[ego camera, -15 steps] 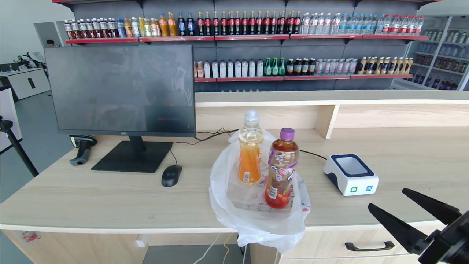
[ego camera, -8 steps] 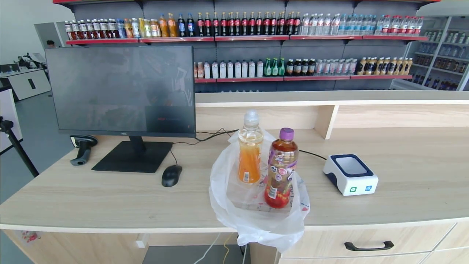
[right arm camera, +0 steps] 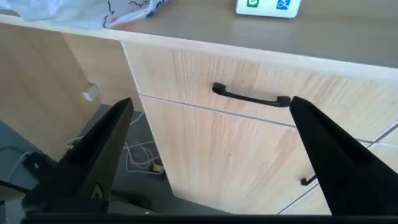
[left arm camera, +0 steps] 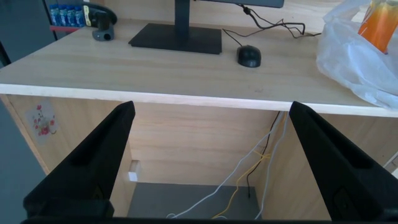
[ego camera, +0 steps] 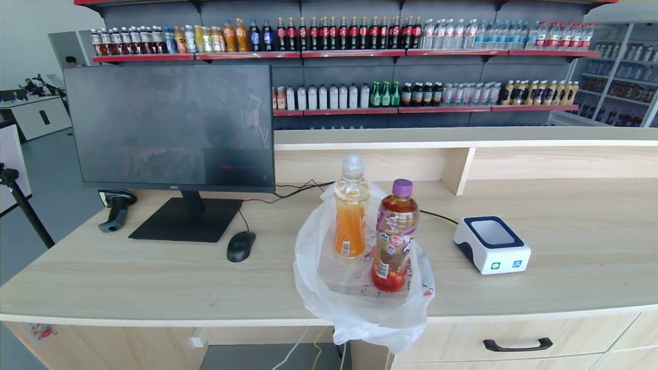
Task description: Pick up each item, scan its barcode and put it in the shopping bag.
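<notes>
Left gripper (left arm camera: 211,106) hung wide open with nothing between its fingers, just above counter height, pointing level and looking across the counter's front edge. Right gripper (right arm camera: 211,101) was the same story: fingers spread, empty, still moving at about counter height in front of the drawer handle (right arm camera: 252,96). Both arms were well apart from the goods.

Up on the counter, the shopping bag (ego camera: 354,303) lay slumped open at the near edge, one fold spilling over the front. Inside its mouth stood the orange juice bottle (ego camera: 351,210) and, just beside it and nearer the edge, the purple-capped bottle (ego camera: 395,236), both upright. The scanner (ego camera: 492,244) sat just beside the bag, on the robot's right, window up. Over to the left were the monitor (ego camera: 169,123) and the mouse (ego camera: 240,245), and I saw no other goods loose on the top.

By my read, that was the tail end of the job: both items looked bagged, though whether each was scanned could not be told. If another item turned up, the next move would call for an arm to reach in over the counter, take it upright and show its barcode to the scanner window.
</notes>
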Controlling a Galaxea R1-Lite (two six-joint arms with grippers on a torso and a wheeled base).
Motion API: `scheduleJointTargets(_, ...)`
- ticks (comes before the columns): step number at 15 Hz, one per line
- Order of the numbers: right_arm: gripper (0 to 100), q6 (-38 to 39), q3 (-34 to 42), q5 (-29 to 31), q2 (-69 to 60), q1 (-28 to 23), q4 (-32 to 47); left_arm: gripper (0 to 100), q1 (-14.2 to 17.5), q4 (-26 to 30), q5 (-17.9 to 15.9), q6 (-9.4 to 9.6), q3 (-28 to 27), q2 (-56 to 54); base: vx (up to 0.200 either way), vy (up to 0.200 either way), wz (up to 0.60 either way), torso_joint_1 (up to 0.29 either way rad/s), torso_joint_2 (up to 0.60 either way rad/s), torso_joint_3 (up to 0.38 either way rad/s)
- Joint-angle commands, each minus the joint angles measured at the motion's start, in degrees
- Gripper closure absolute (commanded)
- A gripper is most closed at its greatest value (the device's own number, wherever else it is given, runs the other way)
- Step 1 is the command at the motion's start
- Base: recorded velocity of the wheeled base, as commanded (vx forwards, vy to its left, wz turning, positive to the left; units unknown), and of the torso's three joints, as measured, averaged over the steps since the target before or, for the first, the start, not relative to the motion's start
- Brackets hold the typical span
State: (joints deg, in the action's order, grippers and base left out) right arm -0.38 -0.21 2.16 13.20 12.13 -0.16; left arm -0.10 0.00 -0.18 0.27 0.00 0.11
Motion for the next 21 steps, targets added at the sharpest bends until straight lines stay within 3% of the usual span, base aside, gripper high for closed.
scheduleJointTargets(1,0,-0.6,0.0,-0.4,-2.0,-7.3,0.1,0,0.0,0.0,0.0,0.00,0.0,0.0,0.000,0.000,0.00,0.000,0.00,0.000)
scheduleJointTargets(3,0,-0.7,0.0,-0.7,-5.6,-15.0,0.1,0,0.0,0.0,0.0,0.00,0.0,0.0,0.000,0.000,0.00,0.000,0.00,0.000)
scheduleJointTargets(7,0,-0.1,0.0,-0.7,-13.2,-12.3,0.2,0,0.1,0.0,0.0,0.00,0.0,0.0,0.000,0.000,0.00,0.000,0.00,0.000)
scheduleJointTargets(11,0,0.0,0.0,-0.7,-13.2,-12.3,0.2,0,0.0,0.0,0.0,-0.09,0.0,0.0,-0.200,0.000,0.00,0.011,0.00,0.002)
scheduleJointTargets(13,0,4.2,0.1,-0.6,-13.2,-12.2,0.0,0,0.0,0.0,0.0,-0.09,0.0,0.0,-0.200,0.000,0.00,-0.007,0.00,0.010)
scheduleJointTargets(21,0,4.2,0.1,-0.6,-13.2,-12.3,0.0,0,0.0,0.0,0.1,-0.62,0.0,0.0,-0.200,0.000,0.00,0.004,0.00,0.002)
